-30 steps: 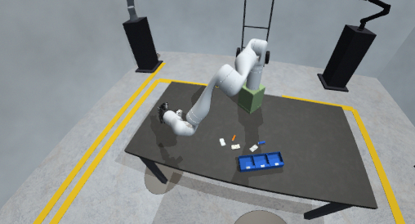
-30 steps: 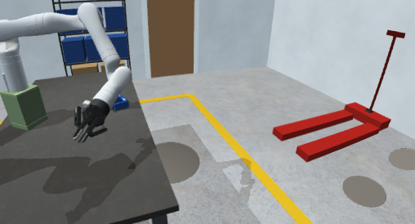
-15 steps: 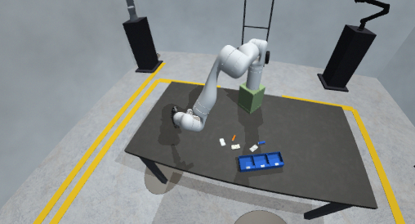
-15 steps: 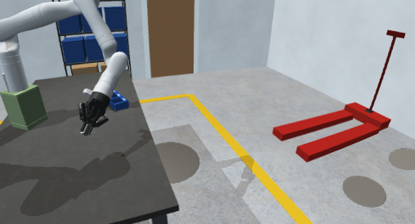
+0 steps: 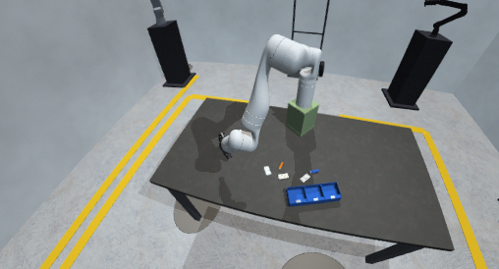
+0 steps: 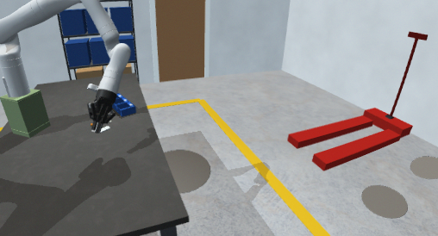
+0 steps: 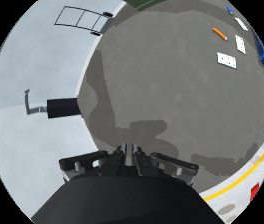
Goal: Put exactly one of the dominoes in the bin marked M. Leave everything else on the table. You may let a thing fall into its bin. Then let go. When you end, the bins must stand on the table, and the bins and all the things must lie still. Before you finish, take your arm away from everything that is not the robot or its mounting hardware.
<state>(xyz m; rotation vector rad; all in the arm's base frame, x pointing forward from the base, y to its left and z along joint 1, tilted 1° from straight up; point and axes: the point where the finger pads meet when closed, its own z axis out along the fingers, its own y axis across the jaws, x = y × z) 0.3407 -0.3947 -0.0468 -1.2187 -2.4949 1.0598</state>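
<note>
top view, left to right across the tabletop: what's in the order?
gripper → white domino → orange stick → second white domino → third white domino → small blue piece. The blue bin spans below the last few, so it is left out.

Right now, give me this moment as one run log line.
gripper: fingers shut, empty | position: above table, away from dominoes | dominoes: on table | bin: no domino inside

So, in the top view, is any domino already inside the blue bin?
No, the blue bin shows only its own compartments, and the three white dominoes lie on the table beside it.
</note>
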